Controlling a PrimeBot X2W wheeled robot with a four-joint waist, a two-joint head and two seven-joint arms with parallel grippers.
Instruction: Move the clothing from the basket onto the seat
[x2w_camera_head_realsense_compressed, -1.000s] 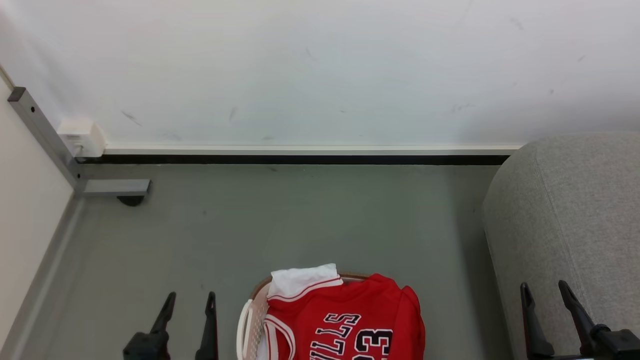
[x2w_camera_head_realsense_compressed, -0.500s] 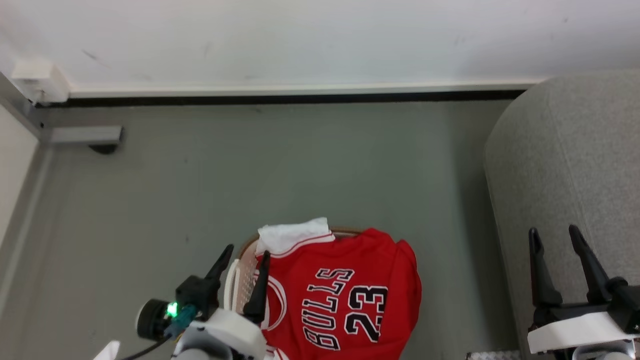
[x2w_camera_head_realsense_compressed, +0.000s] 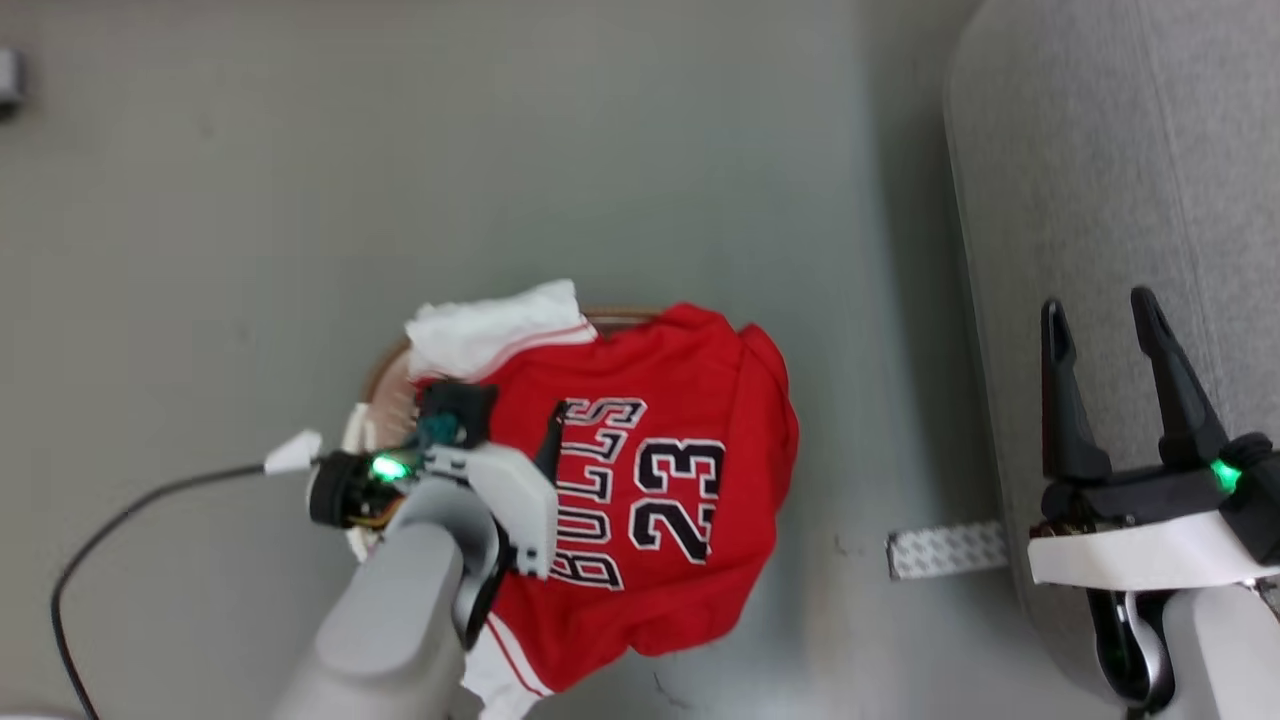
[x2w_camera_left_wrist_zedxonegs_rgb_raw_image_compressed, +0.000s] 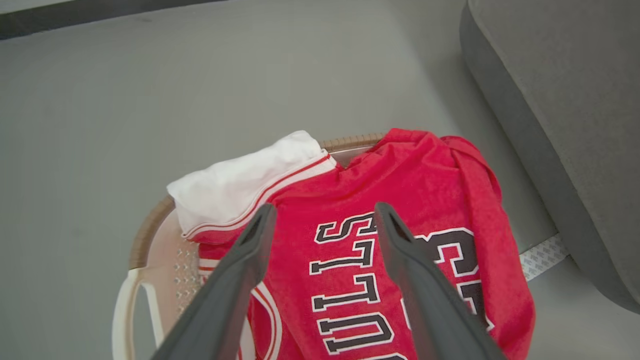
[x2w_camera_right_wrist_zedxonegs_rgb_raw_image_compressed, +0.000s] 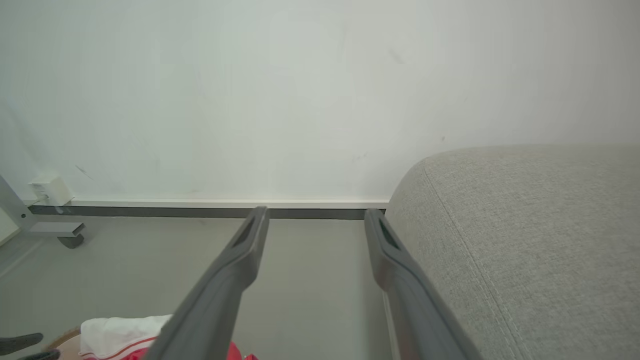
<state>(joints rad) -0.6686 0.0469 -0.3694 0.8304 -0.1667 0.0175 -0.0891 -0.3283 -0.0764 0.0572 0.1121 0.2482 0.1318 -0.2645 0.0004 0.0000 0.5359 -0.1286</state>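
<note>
Red jersey (x2w_camera_head_realsense_compressed: 690, 390) draped over the basket (x2w_camera_left_wrist_zedxonegs_rgb_raw_image_compressed: 160, 255) on the floor (x2w_camera_head_realsense_compressed: 300, 200), left tool (x2w_camera_left_wrist_zedxonegs_rgb_raw_image_compressed: 322, 215) just above its lettering, fingers apart, right tool (x2w_camera_head_realsense_compressed: 1098, 310) spread, empty, over the sofa (x2w_camera_head_realsense_compressed: 1120, 150) edge, well apart from jersey

The left gripper (x2w_camera_left_wrist_zedxonegs_rgb_raw_image_compressed: 325, 207) has its two dark fingers spread wide (plainest from its own wrist camera). Its pale grey forearm (x2w_camera_head_realsense_compressed: 400, 600) rises from the bottom edge of the head view, with a green light (x2w_camera_head_realsense_compressed: 385, 467) lit at the wrist. The right gripper (x2w_camera_head_realsense_compressed: 1096, 300) sits at the lower right, its fingers pointing up that view and parted, on a white wrist block (x2w_camera_head_realsense_compressed: 1130, 560).
</note>
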